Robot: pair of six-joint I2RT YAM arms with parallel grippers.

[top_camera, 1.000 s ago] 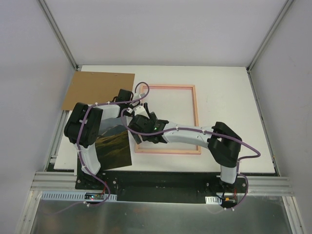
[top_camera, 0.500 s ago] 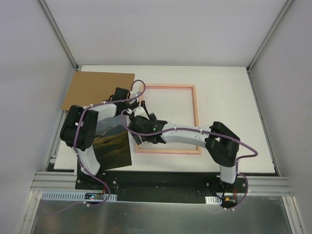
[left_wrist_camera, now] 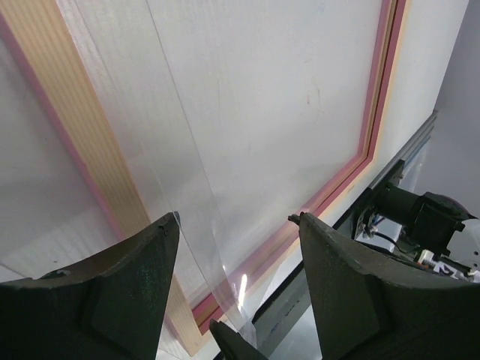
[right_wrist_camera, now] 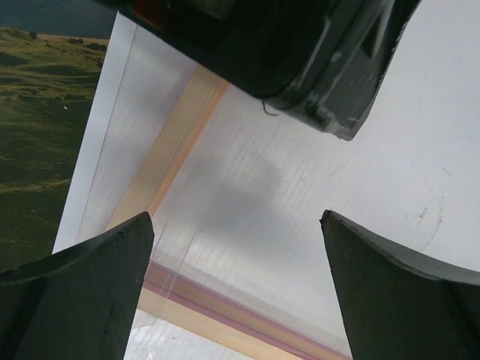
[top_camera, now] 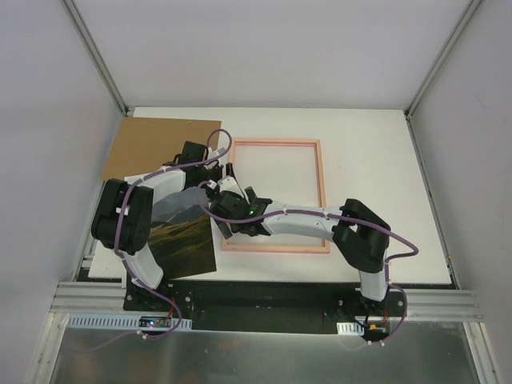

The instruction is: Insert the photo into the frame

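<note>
White worktop (top_camera: 376, 160) bears the frame (top_camera: 322, 192); left hand (left_wrist_camera: 234, 219), spread, perhaps brushes its clear pane (left_wrist_camera: 172, 172); right hand (right_wrist_camera: 236, 216) gapes wide, empty. Glossy landscape photo (top_camera: 188, 244) lies just left.

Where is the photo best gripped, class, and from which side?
Probably its near edge, from the near side: the photo lies flat, the left arm covers its far part, and the frame crowds its right edge.
</note>
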